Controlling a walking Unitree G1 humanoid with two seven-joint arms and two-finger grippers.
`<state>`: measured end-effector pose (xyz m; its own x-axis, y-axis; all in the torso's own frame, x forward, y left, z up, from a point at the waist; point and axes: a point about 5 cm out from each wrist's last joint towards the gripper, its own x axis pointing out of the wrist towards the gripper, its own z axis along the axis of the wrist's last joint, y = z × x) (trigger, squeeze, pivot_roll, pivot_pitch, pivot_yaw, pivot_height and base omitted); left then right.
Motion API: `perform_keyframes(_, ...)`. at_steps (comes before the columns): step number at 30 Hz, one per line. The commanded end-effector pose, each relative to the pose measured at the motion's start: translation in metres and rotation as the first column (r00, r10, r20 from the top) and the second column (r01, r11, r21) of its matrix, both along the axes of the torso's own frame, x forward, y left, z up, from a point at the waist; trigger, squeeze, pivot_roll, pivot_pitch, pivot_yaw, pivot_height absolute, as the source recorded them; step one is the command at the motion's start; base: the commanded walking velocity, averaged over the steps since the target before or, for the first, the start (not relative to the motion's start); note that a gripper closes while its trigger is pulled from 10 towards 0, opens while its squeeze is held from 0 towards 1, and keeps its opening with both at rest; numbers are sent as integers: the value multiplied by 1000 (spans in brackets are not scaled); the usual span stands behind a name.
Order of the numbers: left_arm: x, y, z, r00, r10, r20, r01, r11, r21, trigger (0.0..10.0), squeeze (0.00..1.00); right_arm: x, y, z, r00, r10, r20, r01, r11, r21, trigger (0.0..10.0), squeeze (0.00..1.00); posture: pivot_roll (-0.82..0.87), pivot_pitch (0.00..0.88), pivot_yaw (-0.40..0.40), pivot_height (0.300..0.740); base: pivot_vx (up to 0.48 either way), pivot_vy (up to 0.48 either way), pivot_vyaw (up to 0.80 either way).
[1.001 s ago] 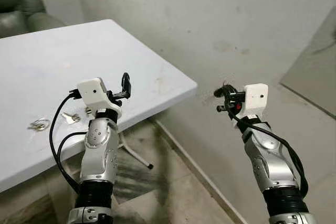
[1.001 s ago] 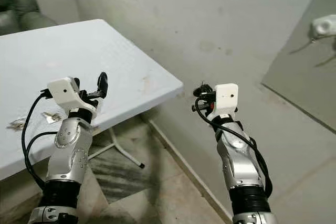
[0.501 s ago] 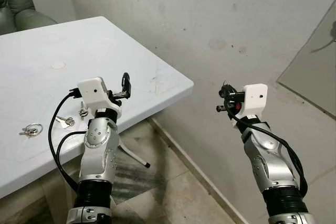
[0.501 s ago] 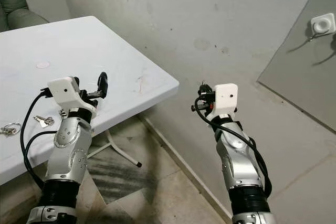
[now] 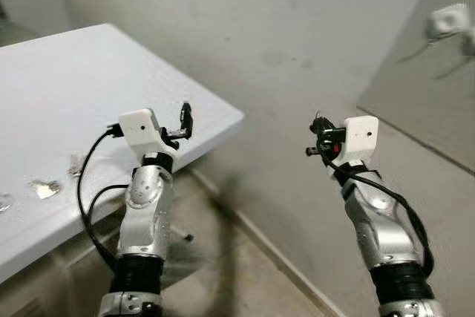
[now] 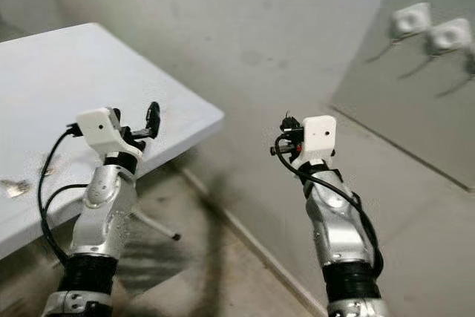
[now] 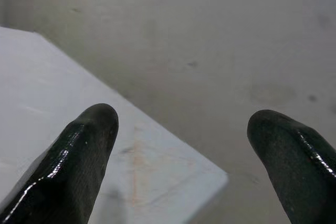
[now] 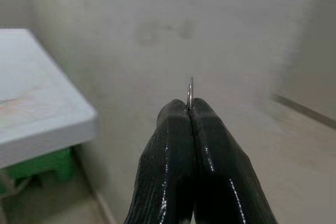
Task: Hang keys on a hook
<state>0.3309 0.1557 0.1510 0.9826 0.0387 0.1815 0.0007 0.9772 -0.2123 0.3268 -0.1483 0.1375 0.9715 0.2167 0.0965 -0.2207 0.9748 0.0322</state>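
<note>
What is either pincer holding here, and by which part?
The right pincer is shut on a thin metal ring, pinched at its lower edge by the fingertips, most of the ring hidden. The left pincer is open and holds nothing.

Light: we see soft, even daylight with no glare.
Shadows: faint, under the white table [image 5: 44, 94].
Blur: our head views smear, worst at the far right wall hooks [image 6: 430, 31].
Focus: wrist views soft.
</note>
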Motion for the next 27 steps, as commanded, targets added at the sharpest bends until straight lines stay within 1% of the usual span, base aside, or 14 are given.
perform_keyframes(1, 2, -9, 4, 1000, -28, 7, 28, 1000, 2, 10000, 0, 0, -6, 2, 1000, -9, 2, 9, 1000, -10, 10000, 0, -27, 0, -83, 740, 0, 0, -731)
perform_keyframes(27, 1, -8, 2, 1000, -20, -4, 20, 1000, -4, 10000, 0, 0, -5, 3, 1000, -5, -1, 5, 1000, -14, 10000, 0, -26, 0, -88, 740, 0, 0, -722)
